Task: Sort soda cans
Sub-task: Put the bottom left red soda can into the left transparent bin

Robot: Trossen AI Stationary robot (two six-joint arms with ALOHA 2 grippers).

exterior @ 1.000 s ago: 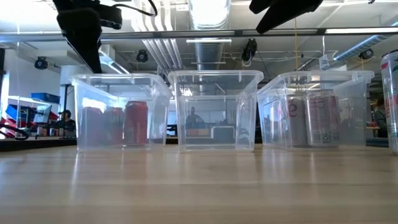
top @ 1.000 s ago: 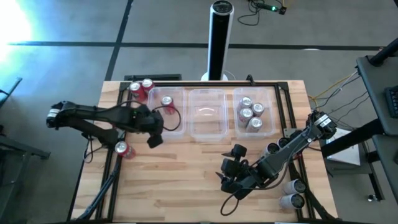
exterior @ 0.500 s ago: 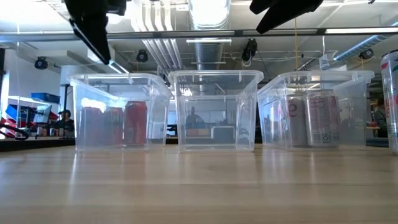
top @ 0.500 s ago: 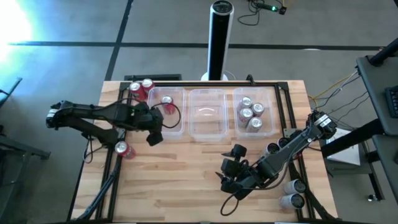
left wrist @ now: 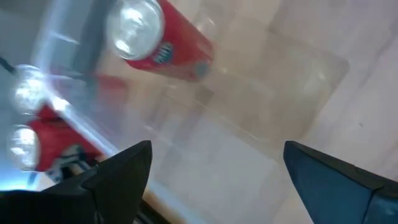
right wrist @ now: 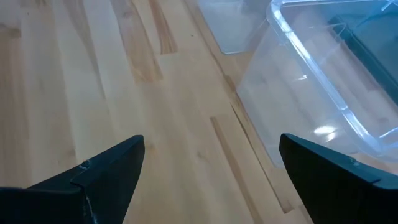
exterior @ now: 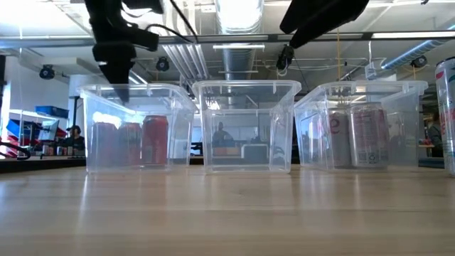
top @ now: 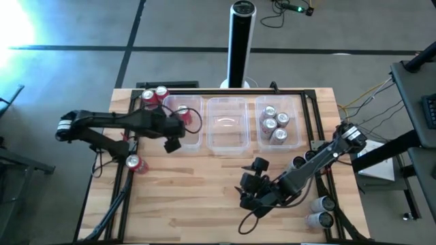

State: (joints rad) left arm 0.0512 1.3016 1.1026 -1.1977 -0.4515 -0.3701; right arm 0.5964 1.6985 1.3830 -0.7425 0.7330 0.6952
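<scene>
My left gripper (top: 174,136) (left wrist: 214,155) hangs open over the left clear tub (top: 193,138), just above its rim in the low view (exterior: 117,64). One red soda can (left wrist: 155,34) stands upright on that tub's floor, ahead of the fingers. Two more red cans (top: 154,94) stand on the table outside the tub's far left corner, and another (top: 133,163) stands near the left edge. My right gripper (top: 248,197) (right wrist: 211,155) is open above bare wood, in front of the middle tub (top: 227,136). The right tub (top: 294,126) holds several silver cans (top: 271,124).
Cans stand near my right arm. Two silver cans (top: 320,211) stand at the near right corner. A can (exterior: 446,114) shows at the low view's right edge. A black post (top: 241,41) stands behind the table. The near middle of the wood is bare.
My left gripper has moved toward the table's far edge, from in front of the left tub to over its near part, staying open. My right arm has shifted slightly toward the left edge. No can has moved.
</scene>
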